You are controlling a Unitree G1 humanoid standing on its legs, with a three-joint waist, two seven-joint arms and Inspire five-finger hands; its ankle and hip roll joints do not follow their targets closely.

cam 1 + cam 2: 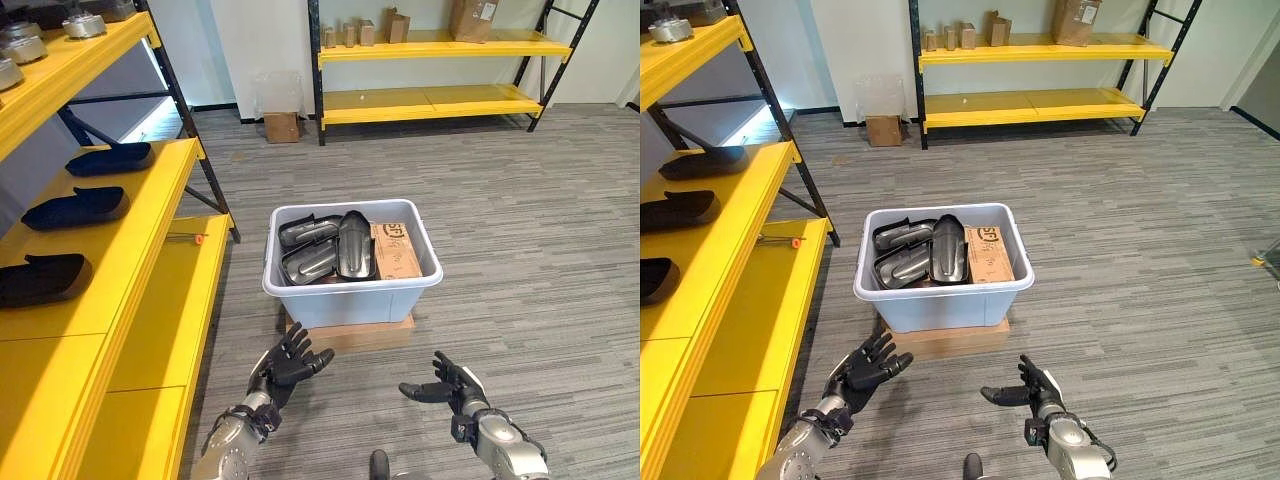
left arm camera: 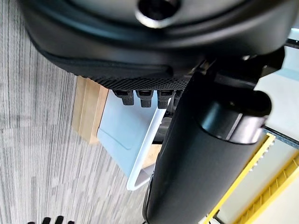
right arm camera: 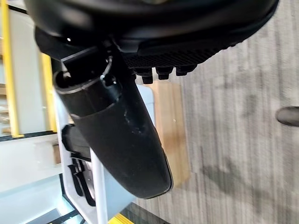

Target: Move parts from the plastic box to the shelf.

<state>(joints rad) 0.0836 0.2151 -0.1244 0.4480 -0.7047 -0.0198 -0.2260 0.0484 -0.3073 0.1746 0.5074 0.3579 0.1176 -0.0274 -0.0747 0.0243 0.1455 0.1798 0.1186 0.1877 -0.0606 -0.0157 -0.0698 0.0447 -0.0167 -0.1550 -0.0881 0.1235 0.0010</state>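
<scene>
Your left hand (image 1: 288, 365) and right hand (image 1: 447, 388) both empty, fingers apart; box (image 1: 352, 290) of parts (image 1: 355, 245) just ahead of them; shelf (image 1: 120, 262) beyond your left hand

Both eye views look down from the head at the plastic box (image 1: 352, 262) ahead on a cardboard box, the yellow shelf (image 1: 120, 240) at left. Each wrist view looks along its own robot hand, very close, towards that same box.

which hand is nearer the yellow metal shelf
Left. The left hand hangs open beside the yellow metal shelf; the right hand, also open, is farther off.
</scene>
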